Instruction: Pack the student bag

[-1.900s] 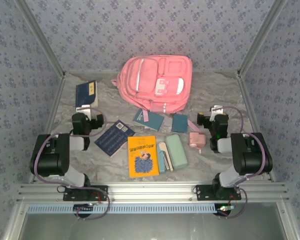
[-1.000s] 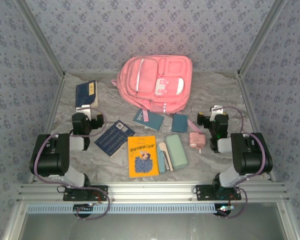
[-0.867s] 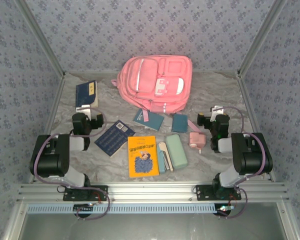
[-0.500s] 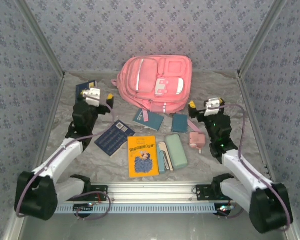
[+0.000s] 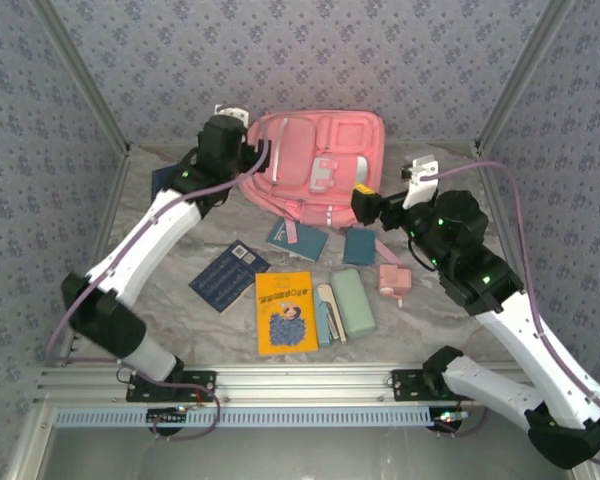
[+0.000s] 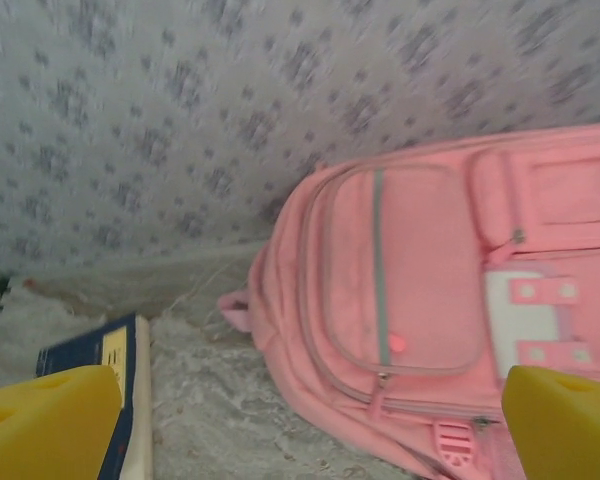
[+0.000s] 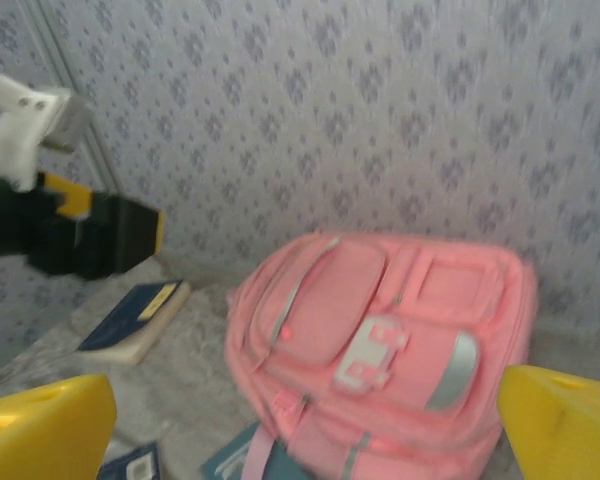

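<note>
On the near part of the table (image 5: 195, 322) lie a yellow book (image 5: 286, 312) and a green case (image 5: 352, 302). Farther back, the left gripper (image 6: 305, 420) and right gripper (image 7: 302, 425) hang with fingers wide apart, holding nothing. The pink bag (image 5: 315, 165) lies flat by the far wall.

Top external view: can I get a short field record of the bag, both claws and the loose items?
bag: student bag lies flat at the far end of the table, pockets up
left claw: left claw open, empty, raised at the bag's left side
right claw: right claw open, empty, by the bag's near right corner
loose items: yellow book, green pencil case, small pink pouch on the table, not yet packed
</note>
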Tool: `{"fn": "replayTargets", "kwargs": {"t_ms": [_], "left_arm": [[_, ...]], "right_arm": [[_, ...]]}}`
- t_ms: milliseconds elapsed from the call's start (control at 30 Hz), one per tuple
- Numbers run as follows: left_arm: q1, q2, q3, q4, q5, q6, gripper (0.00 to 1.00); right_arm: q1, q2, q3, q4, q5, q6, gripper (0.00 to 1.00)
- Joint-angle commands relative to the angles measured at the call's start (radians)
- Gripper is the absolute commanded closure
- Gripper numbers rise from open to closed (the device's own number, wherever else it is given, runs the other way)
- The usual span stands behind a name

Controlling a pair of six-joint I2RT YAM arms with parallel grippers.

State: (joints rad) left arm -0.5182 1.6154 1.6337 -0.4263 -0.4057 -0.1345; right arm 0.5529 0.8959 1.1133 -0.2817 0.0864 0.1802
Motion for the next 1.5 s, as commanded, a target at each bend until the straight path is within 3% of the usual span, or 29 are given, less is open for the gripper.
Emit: {"fn": "replayTargets", "kwargs": {"t_ms": [0, 67, 133, 233, 500, 667, 733, 800, 1000, 1267, 1467], "left_arm": [[0.040, 0.170, 0.136, -0.155, 0.051, -0.077, 0.02], [0.084, 0.297, 0.291, -0.216, 0.135, -0.104, 0.02], [0.109, 0.445, 0.473, -0.294, 0.169, -0.111, 0.02], [0.120, 0.642, 0.704, -0.389, 0.145, -0.115, 0.08], [0.097, 0.949, 1.028, -0.458, 0.146, -0.174, 0.09], [0.099, 0.987, 1.029, -0.427, 0.095, -0.190, 0.13], [0.102, 0.995, 1.029, -0.414, 0.096, -0.197, 0.22], [0.101, 1.000, 1.029, -0.397, 0.113, -0.196, 0.38], [0.102, 1.009, 1.050, -0.410, 0.124, -0.202, 1.00], [0.100, 0.851, 1.085, -0.430, 0.189, -0.326, 1.00], [0.092, 0.706, 1.084, -0.425, 0.314, -0.451, 1.00]], "right_arm": [[-0.138, 0.082, -0.005, -0.212, -0.287, 0.259, 0.00], [-0.183, 0.144, 0.039, -0.314, -0.240, 0.228, 0.00], [-0.144, 0.157, 0.022, -0.353, -0.048, 0.246, 0.00], [-0.148, 0.160, -0.013, -0.369, -0.029, 0.223, 0.00], [-0.147, 0.179, -0.090, -0.377, -0.037, 0.215, 0.00], [-0.142, 0.204, -0.120, -0.340, -0.040, 0.215, 0.00], [-0.132, 0.218, -0.131, -0.324, -0.036, 0.218, 0.01], [-0.123, 0.234, -0.138, -0.296, -0.021, 0.224, 0.02], [-0.120, 0.301, -0.143, -0.271, 0.020, 0.259, 0.08], [-0.110, 0.362, -0.125, -0.238, 0.006, 0.306, 0.20], [-0.073, 0.344, -0.109, -0.252, -0.023, 0.286, 0.21]]}}
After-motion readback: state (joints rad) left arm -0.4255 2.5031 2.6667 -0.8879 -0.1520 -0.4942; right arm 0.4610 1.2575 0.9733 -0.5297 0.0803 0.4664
